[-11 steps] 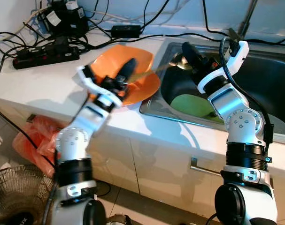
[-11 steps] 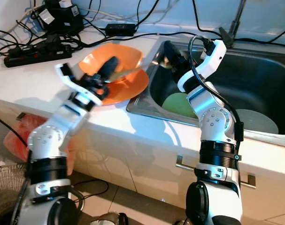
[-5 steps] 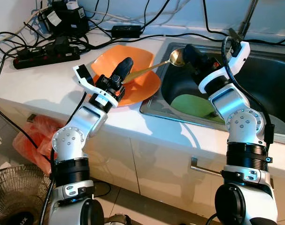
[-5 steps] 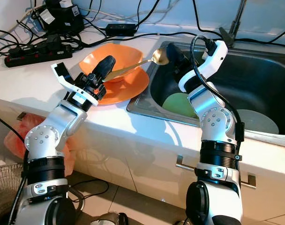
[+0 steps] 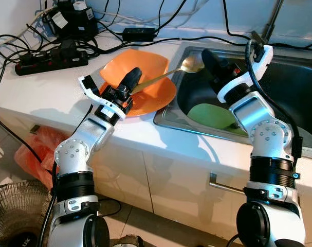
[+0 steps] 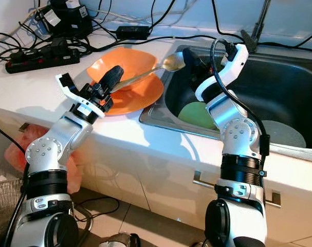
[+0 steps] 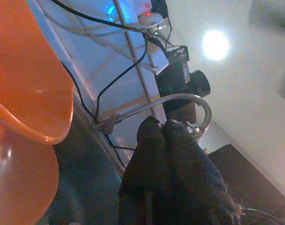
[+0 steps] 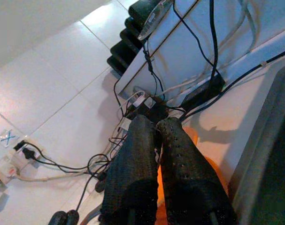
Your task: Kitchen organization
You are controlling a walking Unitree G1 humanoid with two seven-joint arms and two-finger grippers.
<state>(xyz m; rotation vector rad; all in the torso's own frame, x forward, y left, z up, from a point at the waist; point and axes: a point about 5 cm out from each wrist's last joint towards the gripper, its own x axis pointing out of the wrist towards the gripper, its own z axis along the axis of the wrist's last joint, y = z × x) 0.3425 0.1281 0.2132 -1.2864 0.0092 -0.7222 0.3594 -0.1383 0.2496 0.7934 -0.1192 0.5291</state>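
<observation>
1. Gold spoon (image 5: pixel 166 75): handle gripped in the closed fingers of the left gripper (image 5: pixel 131 80), bowl end out over the sink (image 5: pixel 294 87) left rim.
2. Left arm: bent, reaching up over the orange bowl (image 5: pixel 126 64) and orange plate (image 5: pixel 158 98) on the tabletop (image 5: pixel 48 92).
3. Right gripper (image 5: pixel 209 59): fingers pressed together, empty, raised just right of the spoon bowl.
4. Sink: green plate (image 5: pixel 212 116) inside.
</observation>
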